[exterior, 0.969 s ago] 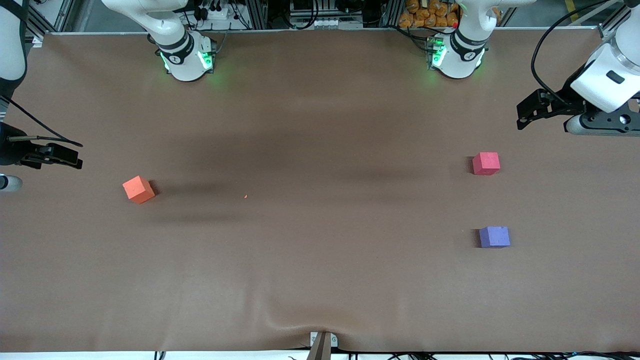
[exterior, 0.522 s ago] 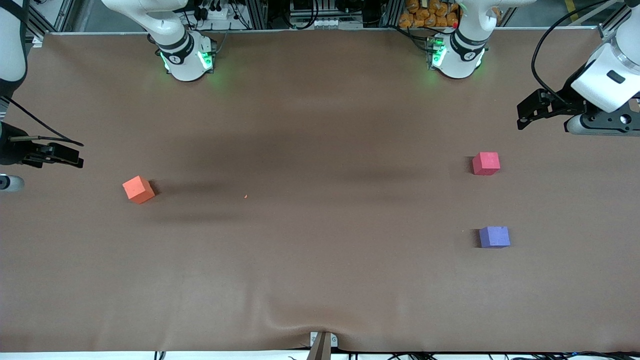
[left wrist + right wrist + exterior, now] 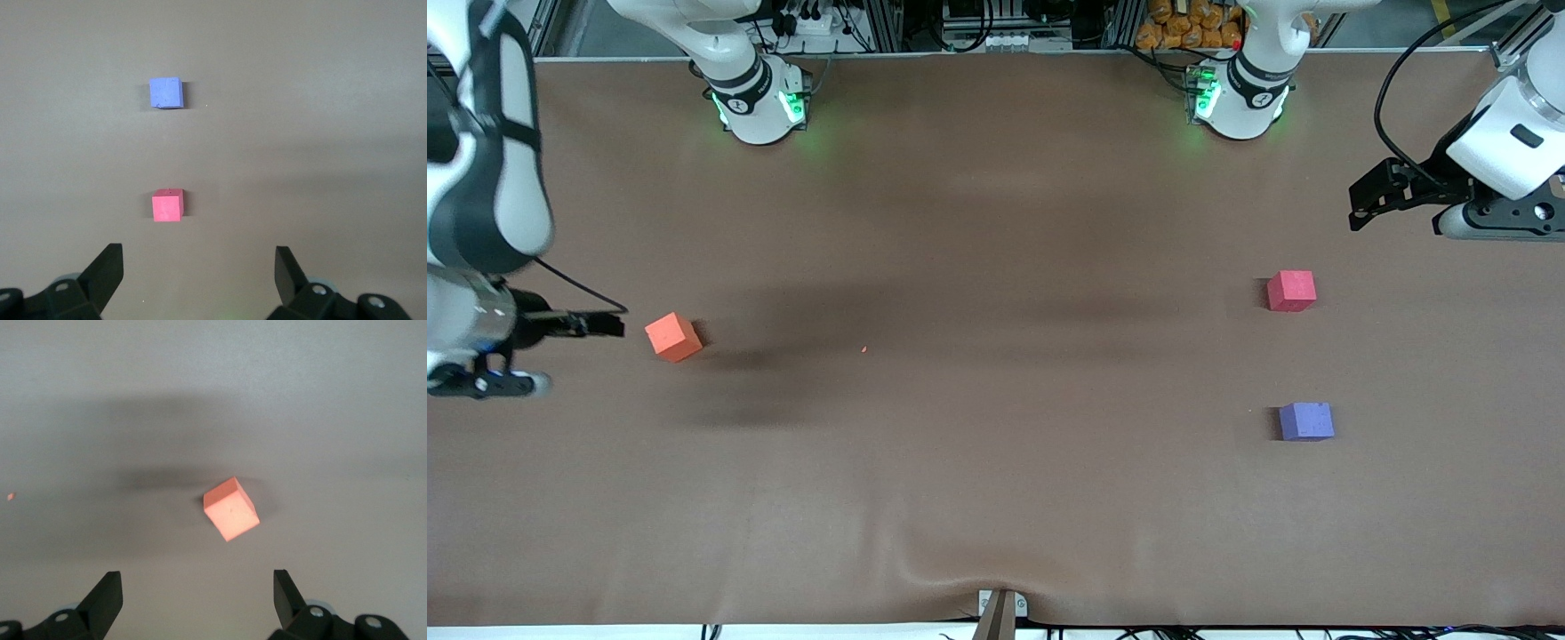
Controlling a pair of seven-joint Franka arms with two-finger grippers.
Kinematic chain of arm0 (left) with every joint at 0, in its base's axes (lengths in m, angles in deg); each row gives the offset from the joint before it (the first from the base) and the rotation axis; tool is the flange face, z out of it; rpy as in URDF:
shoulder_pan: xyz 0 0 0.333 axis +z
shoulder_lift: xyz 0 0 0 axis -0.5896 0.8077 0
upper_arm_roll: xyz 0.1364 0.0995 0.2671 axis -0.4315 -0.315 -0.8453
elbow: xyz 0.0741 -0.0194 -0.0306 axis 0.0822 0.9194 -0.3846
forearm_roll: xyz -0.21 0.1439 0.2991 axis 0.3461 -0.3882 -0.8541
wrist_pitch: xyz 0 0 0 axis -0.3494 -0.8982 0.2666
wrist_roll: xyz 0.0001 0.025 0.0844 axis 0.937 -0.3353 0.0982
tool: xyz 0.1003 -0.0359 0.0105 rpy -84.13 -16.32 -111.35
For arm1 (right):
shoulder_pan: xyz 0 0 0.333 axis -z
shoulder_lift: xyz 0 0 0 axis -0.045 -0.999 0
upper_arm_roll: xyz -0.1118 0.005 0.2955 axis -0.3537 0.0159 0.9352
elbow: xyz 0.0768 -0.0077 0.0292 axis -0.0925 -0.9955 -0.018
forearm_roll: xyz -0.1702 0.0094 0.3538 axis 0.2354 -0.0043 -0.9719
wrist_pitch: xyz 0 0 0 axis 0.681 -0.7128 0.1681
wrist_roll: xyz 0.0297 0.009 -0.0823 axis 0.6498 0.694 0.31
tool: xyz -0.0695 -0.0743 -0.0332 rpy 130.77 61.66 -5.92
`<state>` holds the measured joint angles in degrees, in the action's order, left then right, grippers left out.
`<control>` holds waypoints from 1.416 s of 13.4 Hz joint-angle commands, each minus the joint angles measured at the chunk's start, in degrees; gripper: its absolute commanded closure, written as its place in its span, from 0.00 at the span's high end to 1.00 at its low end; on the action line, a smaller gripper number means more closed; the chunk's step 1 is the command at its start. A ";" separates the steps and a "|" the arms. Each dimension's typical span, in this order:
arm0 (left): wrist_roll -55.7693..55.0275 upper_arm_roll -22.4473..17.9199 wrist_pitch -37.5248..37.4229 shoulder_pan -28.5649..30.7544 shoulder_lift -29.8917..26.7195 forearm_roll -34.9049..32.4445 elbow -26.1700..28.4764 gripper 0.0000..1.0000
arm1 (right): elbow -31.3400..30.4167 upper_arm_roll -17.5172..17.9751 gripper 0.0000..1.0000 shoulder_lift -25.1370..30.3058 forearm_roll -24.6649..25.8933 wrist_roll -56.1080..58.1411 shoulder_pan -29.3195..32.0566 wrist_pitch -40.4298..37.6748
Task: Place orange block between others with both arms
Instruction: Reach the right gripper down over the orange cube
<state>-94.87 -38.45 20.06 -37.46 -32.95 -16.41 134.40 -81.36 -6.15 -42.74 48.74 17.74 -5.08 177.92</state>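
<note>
The orange block (image 3: 673,337) sits on the brown table toward the right arm's end, turned corner-on. My right gripper (image 3: 612,326) hovers close beside it, open and empty. In the right wrist view the orange block (image 3: 231,509) lies ahead of the open right gripper (image 3: 197,587), outside its jaws. The pinkish-red cube (image 3: 1291,291) and the purple-blue cube (image 3: 1306,421) rest apart toward the left arm's end, the purple-blue one nearer the front camera. My left gripper (image 3: 1356,206) hangs open over the table near the pinkish-red cube (image 3: 167,205), with the purple-blue cube (image 3: 166,93) also in its wrist view.
A tiny orange crumb (image 3: 863,349) lies on the cloth mid-table. The two arm bases (image 3: 760,102) (image 3: 1240,98) stand at the table's edge farthest from the front camera. A metal bracket (image 3: 1000,609) and a cloth wrinkle mark the near edge.
The right arm has swung in over the table and its gripper has come close to the orange block. The left gripper has barely shifted. No cube has moved.
</note>
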 commanded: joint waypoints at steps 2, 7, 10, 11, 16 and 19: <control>-0.16 0.24 -0.16 0.36 -0.58 -0.35 -0.18 1.00 | 0.34 0.19 1.00 -6.10 -0.55 0.71 0.66 3.91; -0.16 0.24 -0.16 0.36 -0.58 -0.35 -0.18 1.00 | -2.74 0.28 1.00 -10.94 -0.46 1.50 0.39 7.35; -0.16 0.24 -0.16 0.36 -0.58 -0.34 -0.09 1.00 | -3.09 0.19 1.00 -12.27 0.15 11.04 0.30 9.90; -0.16 0.24 -0.16 0.36 -0.49 -0.43 -0.17 1.00 | -3.18 0.19 1.00 -12.36 0.15 15.61 0.48 9.99; -0.16 0.24 -0.16 0.45 -0.49 -0.34 -0.09 1.00 | -6.08 0.19 1.00 -13.50 0.24 25.23 1.36 9.73; -0.16 0.24 -0.16 0.36 -0.49 -0.35 -0.09 1.00 | -6.61 0.19 1.00 -13.85 0.24 27.52 1.27 9.73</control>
<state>-94.87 -38.47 20.06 -37.45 -32.95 -16.41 134.37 -87.06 -6.42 -56.93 48.81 43.05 -4.52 187.21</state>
